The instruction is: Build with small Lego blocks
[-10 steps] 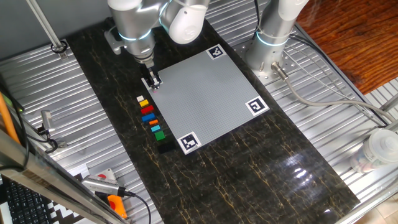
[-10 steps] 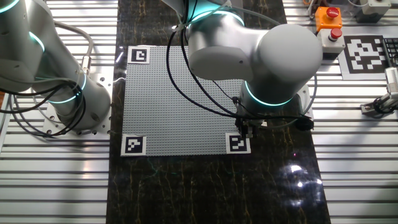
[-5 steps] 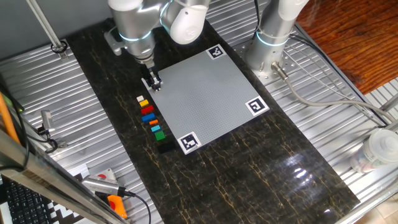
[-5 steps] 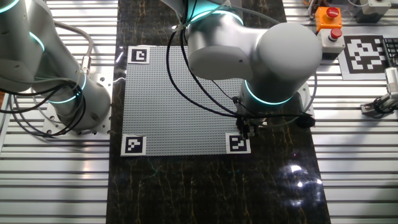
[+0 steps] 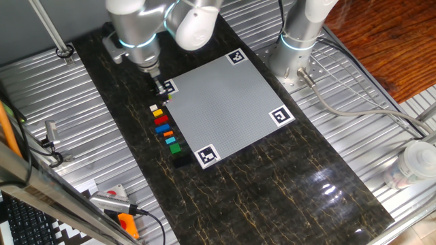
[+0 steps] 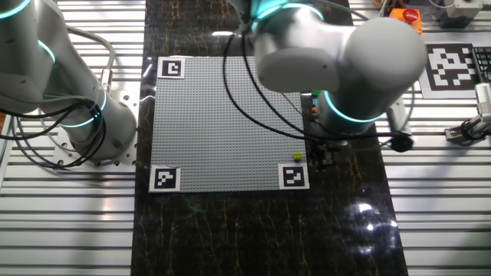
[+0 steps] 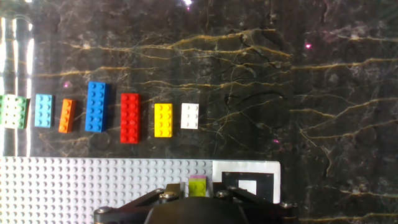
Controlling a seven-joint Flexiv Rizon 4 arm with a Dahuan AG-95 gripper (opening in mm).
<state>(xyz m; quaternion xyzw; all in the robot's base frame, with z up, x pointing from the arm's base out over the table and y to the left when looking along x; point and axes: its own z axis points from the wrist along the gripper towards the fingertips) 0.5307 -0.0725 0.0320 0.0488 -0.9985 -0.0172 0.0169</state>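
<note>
A row of small Lego blocks lies on the dark table beside the grey plate [image 7: 93, 186]: green [image 7: 13, 111], light blue [image 7: 43, 111], orange [image 7: 67, 116], blue [image 7: 96, 106], red [image 7: 129, 117], yellow [image 7: 163, 119] and white [image 7: 189, 116]. An olive block [image 6: 297, 157] with a pink edge sits on the plate's corner, next to a corner tag [image 6: 294, 176]. It also shows in the hand view [image 7: 198, 186], low between the fingers. My gripper [image 6: 321, 156] hovers just beside and above it, open and empty, and also shows in the other fixed view [image 5: 162, 87].
The block row also shows in one fixed view [image 5: 163, 126], left of the plate [image 5: 225, 102]. A second robot base [image 5: 296, 47] stands behind the plate. An orange button box [image 6: 404, 23] sits at the back right. Ribbed metal surfaces flank the dark table.
The arm has drawn back from the plate's corner towards the table strip. The olive block, hidden under the gripper before, now stands uncovered on the plate.
</note>
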